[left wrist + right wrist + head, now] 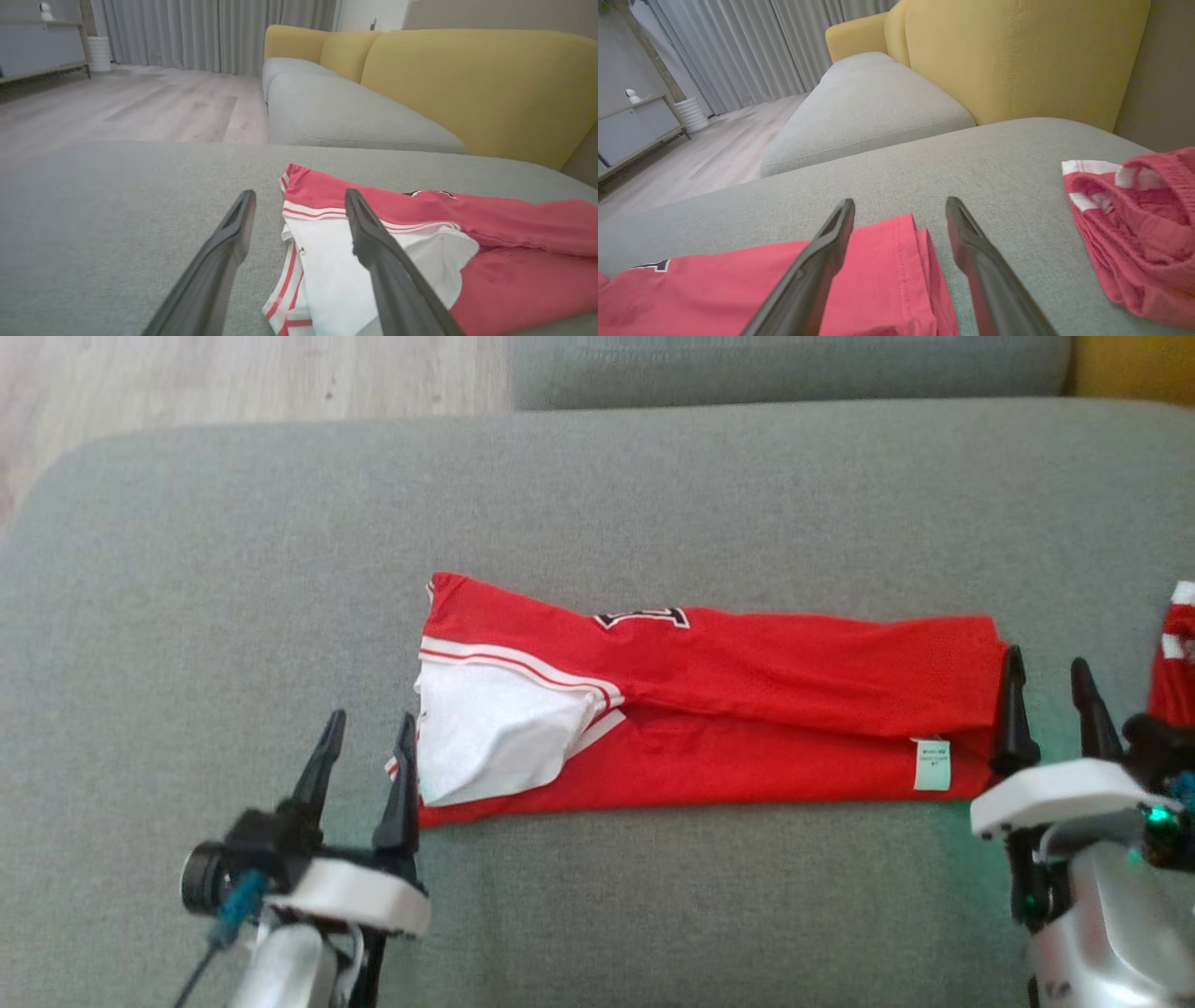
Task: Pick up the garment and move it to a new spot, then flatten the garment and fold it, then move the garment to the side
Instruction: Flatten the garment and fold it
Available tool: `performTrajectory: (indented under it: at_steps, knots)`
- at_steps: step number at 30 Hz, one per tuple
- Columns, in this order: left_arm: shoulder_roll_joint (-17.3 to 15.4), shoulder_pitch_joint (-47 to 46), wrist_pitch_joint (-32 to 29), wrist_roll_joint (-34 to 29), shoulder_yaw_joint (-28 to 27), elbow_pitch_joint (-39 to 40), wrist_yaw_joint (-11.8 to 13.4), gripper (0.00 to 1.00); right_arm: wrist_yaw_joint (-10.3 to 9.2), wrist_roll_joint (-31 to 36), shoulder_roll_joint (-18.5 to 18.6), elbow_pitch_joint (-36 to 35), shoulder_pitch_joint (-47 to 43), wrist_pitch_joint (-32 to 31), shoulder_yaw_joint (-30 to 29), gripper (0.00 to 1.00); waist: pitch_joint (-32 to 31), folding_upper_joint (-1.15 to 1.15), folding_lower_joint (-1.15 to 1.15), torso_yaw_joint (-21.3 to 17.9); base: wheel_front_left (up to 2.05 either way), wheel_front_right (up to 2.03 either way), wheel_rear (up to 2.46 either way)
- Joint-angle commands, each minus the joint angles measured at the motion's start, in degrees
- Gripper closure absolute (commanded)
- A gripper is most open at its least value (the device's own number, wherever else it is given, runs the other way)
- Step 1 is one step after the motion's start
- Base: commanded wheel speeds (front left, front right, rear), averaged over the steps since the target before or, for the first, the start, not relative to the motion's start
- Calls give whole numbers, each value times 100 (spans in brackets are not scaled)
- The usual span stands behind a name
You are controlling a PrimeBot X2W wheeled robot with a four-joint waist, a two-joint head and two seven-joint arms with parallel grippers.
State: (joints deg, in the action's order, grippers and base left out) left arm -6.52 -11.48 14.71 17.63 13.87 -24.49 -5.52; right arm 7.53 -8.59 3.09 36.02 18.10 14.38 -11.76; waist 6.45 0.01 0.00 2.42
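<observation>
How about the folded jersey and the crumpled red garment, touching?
Apart: the right wrist view shows bare grey cushion between the folded jersey and the crumpled red garment.

The head camera looks steeply down on the grey cushion (653, 495), with the red shirt (794, 681) across mid-frame. Each wrist camera sits low and close over that cushion. The left looks along the left end effector (300, 196) toward the shirt's striped end, the right along the right end effector (900, 201) over the opposite end. Both face the yellow backrest (467, 84), curtains (210, 32) and what looks like the same cabinet (42, 46).
</observation>
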Motion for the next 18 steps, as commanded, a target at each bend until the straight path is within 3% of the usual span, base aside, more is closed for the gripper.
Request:
performTrajectory:
  at_steps: [1,8,18]
  knots:
    - [10,59,29,-349,-316,314,95,0,-4,-115,-19,-225,-117,62,119,0,-120,-1,0,-11,0,0,0]
    - [249,552,29,-707,-777,540,276,0,-4,-206,-20,-106,-504,62,227,0,-318,-1,0,-7,0,0,0]
    - [359,730,29,-824,-1085,534,134,0,-4,-97,-21,31,-390,62,340,0,-190,-1,0,20,0,0,0]
